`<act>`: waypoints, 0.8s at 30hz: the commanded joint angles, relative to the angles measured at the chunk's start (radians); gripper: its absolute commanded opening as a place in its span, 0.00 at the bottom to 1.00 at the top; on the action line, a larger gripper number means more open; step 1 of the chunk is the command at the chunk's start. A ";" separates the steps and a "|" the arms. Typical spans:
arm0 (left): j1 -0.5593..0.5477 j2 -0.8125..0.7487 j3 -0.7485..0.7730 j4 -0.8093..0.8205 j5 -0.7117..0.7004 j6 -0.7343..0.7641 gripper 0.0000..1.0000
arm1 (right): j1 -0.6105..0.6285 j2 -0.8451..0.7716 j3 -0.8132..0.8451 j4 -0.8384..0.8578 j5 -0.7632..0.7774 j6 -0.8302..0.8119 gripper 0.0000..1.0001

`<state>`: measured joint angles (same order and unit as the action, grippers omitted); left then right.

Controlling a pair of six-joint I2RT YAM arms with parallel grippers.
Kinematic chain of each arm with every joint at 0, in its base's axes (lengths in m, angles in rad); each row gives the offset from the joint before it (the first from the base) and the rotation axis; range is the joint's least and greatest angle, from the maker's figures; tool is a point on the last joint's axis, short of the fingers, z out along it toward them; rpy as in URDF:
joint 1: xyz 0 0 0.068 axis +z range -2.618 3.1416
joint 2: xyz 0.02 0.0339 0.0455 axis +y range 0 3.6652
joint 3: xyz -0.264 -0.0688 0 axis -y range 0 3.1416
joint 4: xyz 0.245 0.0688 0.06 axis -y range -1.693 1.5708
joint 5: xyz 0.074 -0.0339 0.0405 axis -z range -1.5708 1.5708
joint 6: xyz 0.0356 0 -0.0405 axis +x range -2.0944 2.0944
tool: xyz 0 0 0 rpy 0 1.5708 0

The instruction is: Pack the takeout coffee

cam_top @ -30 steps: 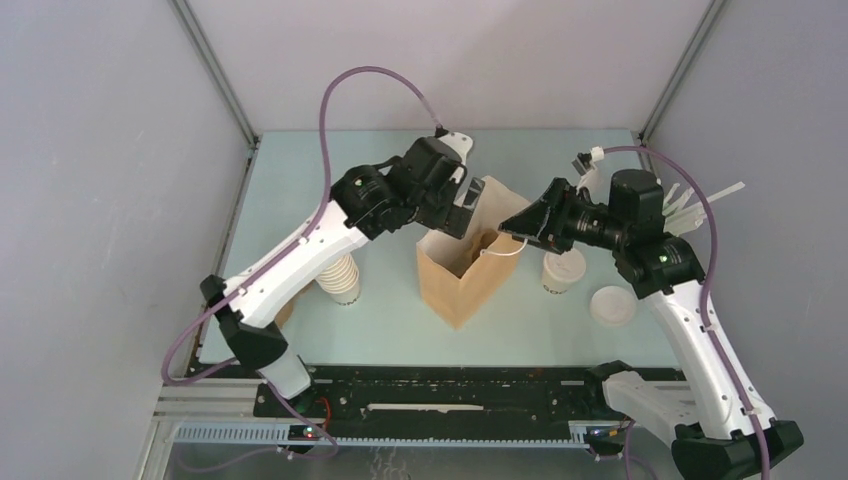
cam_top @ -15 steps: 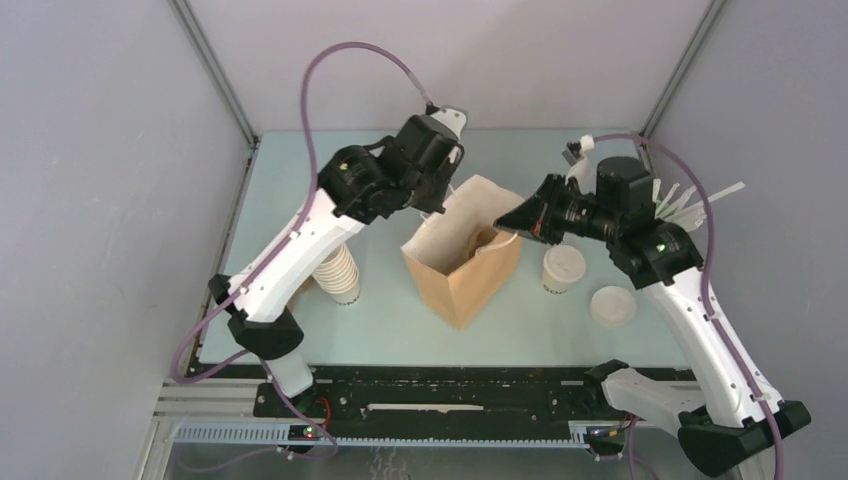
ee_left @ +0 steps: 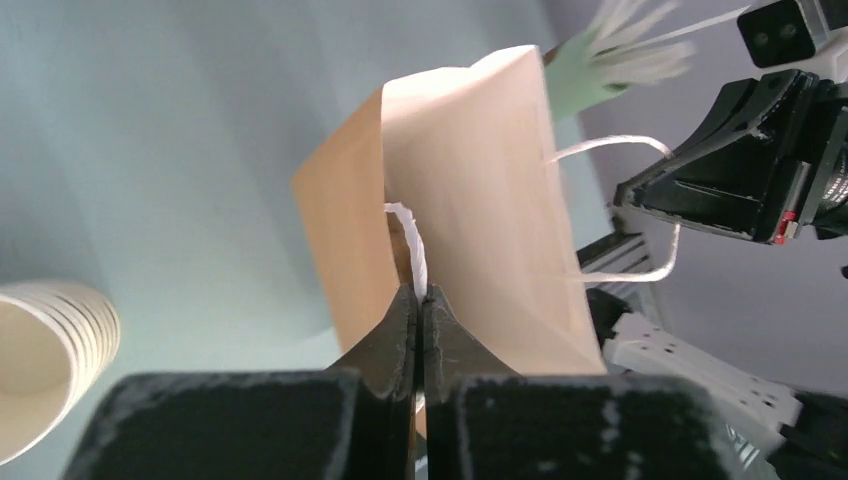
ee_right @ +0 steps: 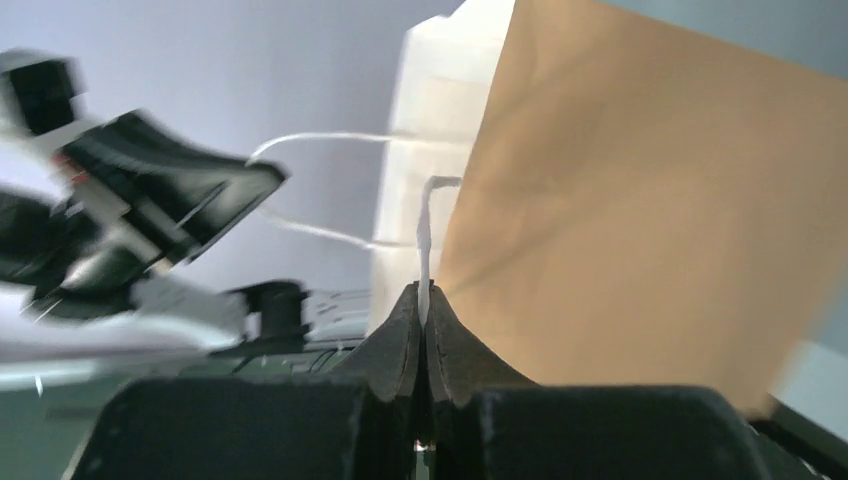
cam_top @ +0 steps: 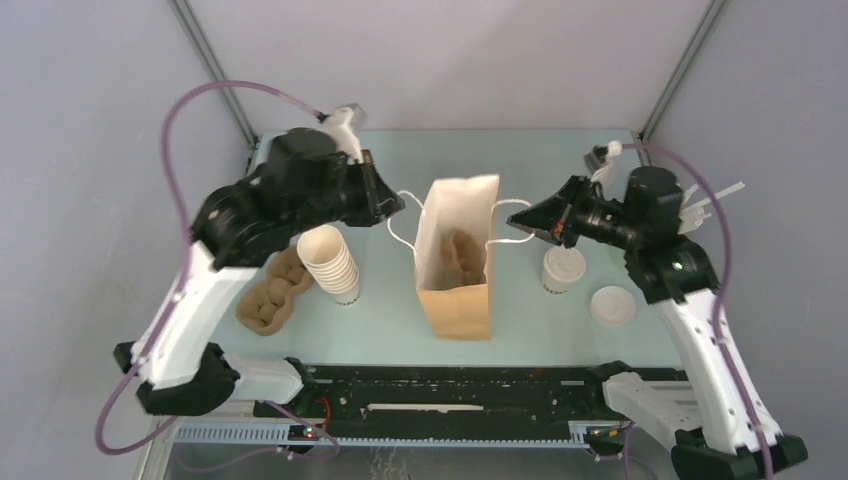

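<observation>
The takeout coffee (cam_top: 563,268), a small cream cup with a white lid, stands on the table right of the brown paper bag (cam_top: 455,285). The bag stands upright with its mouth open, and a brown shape shows inside. My left gripper (cam_top: 396,207) is shut on the bag's left white string handle (ee_left: 408,232), just left of the bag. My right gripper (cam_top: 514,222) is shut on the right string handle (ee_right: 426,225), above and left of the coffee. In the wrist views the left gripper (ee_left: 421,291) and the right gripper (ee_right: 425,289) each pinch a string handle held out from the bag's side (ee_right: 640,200).
A stack of nested cream cups (cam_top: 331,262) stands left of the bag, with a brown pulp cup carrier (cam_top: 268,297) beside it. A loose white lid (cam_top: 612,306) lies right of the coffee. White stirrers (cam_top: 705,203) stick out at the back right.
Both grippers have shut on the bag's string handles. The left arm swung left and the right rose slightly, pulling the handles apart; the bag turned square and its mouth opened.
</observation>
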<state>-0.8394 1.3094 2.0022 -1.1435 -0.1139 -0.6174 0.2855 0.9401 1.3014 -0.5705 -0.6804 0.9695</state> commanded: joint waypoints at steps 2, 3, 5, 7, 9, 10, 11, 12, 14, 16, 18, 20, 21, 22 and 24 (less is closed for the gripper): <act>0.107 0.180 -0.057 -0.010 0.205 -0.049 0.00 | -0.067 0.137 -0.105 -0.032 -0.064 -0.114 0.03; 0.099 0.189 0.025 -0.014 0.228 -0.034 0.00 | -0.048 0.154 -0.002 -0.085 -0.040 -0.150 0.03; 0.076 0.202 0.206 0.007 0.306 -0.041 0.00 | -0.016 0.202 0.238 -0.219 -0.012 -0.197 0.04; 0.034 0.184 0.285 0.064 0.304 -0.045 0.00 | 0.013 0.243 0.427 -0.286 0.000 -0.216 0.05; 0.019 0.118 0.143 0.129 0.233 -0.010 0.02 | 0.039 0.218 0.380 -0.223 0.009 -0.212 0.08; 0.028 0.079 0.020 0.133 0.149 -0.013 0.01 | 0.033 0.190 0.279 -0.143 0.002 -0.189 0.09; 0.063 0.048 -0.116 0.117 0.084 -0.054 0.00 | 0.010 0.170 0.148 -0.069 -0.016 -0.152 0.09; 0.128 0.038 -0.238 0.103 0.113 -0.108 0.00 | -0.016 0.161 0.018 0.009 -0.035 -0.113 0.07; 0.256 0.053 -0.422 0.103 0.344 -0.162 0.00 | -0.050 0.202 -0.112 0.024 -0.056 -0.107 0.03; 0.251 0.029 -0.373 0.123 0.357 -0.107 0.00 | -0.053 0.256 -0.064 -0.038 -0.094 -0.145 0.02; 0.167 -0.008 -0.167 0.127 0.262 -0.039 0.00 | -0.030 0.267 0.118 -0.097 -0.083 -0.169 0.03; 0.145 -0.016 -0.012 0.131 0.233 -0.034 0.00 | 0.002 0.302 0.376 -0.199 -0.044 -0.211 0.04; 0.150 -0.024 -0.002 0.140 0.229 -0.045 0.00 | 0.014 0.325 0.486 -0.234 -0.038 -0.224 0.05; 0.153 -0.038 -0.033 0.150 0.205 -0.054 0.00 | 0.022 0.340 0.538 -0.239 -0.041 -0.228 0.06; 0.183 -0.051 -0.169 0.155 0.209 -0.079 0.00 | 0.032 0.323 0.436 -0.143 -0.057 -0.218 0.07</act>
<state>-0.6933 1.3655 1.8664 -1.0344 0.1257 -0.6895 0.2882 1.3830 1.6817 -0.7860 -0.7006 0.7898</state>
